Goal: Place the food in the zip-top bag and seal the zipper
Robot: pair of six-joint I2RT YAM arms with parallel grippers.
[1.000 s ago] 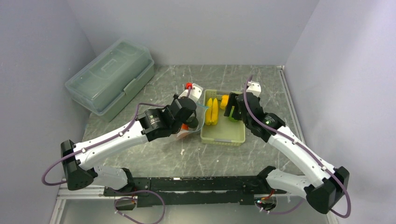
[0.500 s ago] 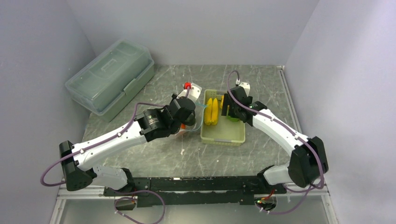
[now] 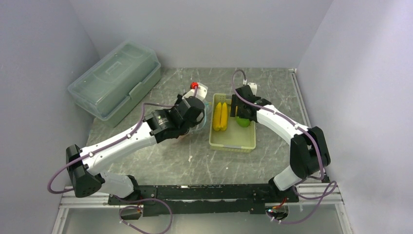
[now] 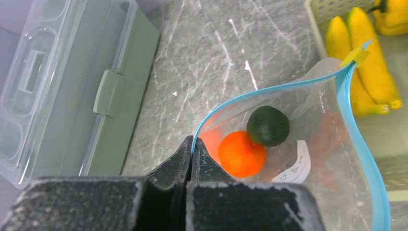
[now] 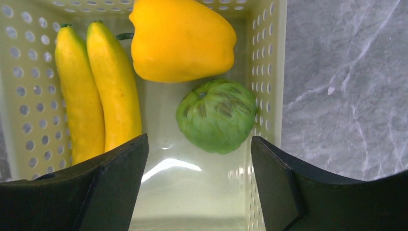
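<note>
Grey marbled tabletop (image 3: 160, 161) carries everything. Pinched tight on the zipper (image 4: 356, 130), the left gripper (image 4: 191, 159) holds the zip-top bag (image 4: 332, 144) open, with an orange (image 4: 241, 154) and a dark green piece (image 4: 268, 126) lying just beyond its fingers. Spread wide, the right gripper (image 5: 197, 144) hangs over the basket (image 5: 267, 72), the light green round piece (image 5: 216, 115) just ahead between its fingers. That piece is probably light, bumpy and apt to roll, so it is best taken across its middle.

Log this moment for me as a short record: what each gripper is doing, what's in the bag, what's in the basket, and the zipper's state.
left gripper: shut on the rim of the zip-top bag, mouth held open
right gripper: open, over the basket, near the light green round fruit
in bag: orange, dark green avocado
in basket: two yellow bananas, yellow pepper, light green round fruit
zipper: unsealed
</note>
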